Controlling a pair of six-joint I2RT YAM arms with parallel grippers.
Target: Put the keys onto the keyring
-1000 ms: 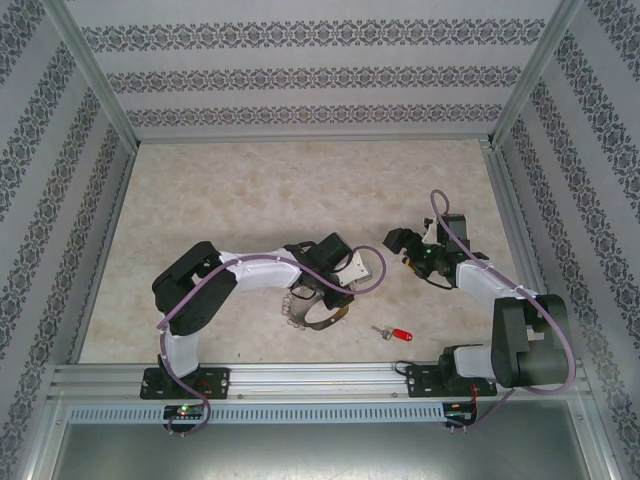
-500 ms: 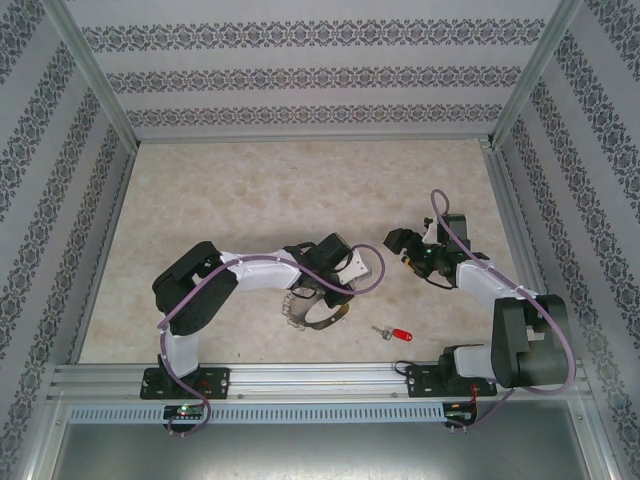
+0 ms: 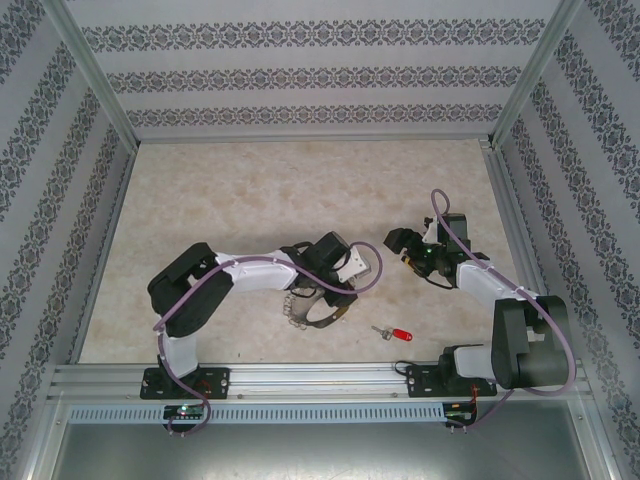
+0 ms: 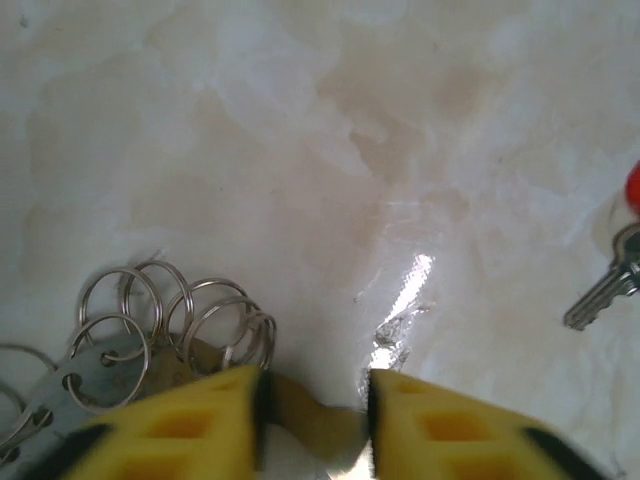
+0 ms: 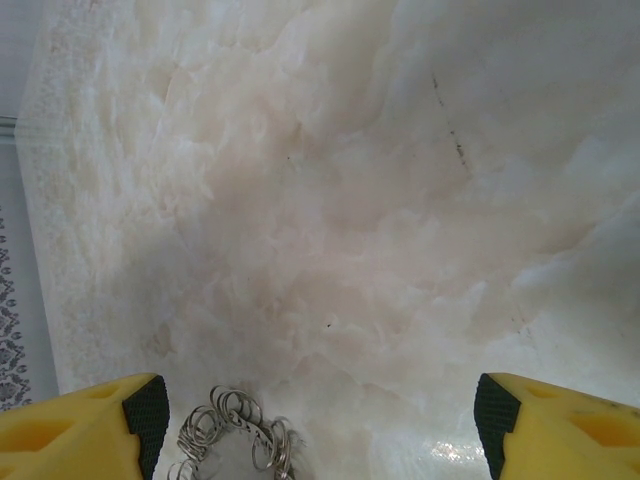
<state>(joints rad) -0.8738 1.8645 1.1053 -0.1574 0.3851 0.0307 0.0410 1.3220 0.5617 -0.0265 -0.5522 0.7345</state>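
Over the keyring (image 4: 100,365), your left gripper (image 4: 315,405) had just parted, apparently releasing it; right gripper (image 5: 320,415) stood wide, empty; key (image 4: 600,296) remained unthreaded.

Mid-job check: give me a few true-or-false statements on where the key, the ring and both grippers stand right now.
1. The tiny key with the red plastic head and silver blade is threaded on the large grey metal keyring edged with wire loops. False: it lies alone on the table, apart from the ring.
2. The right gripper is open and holds nothing. True.
3. The left gripper is down at the keyring. True.
4. The key lies beyond both grippers, near the far wall. False: it lies nearer the arm bases than either gripper.
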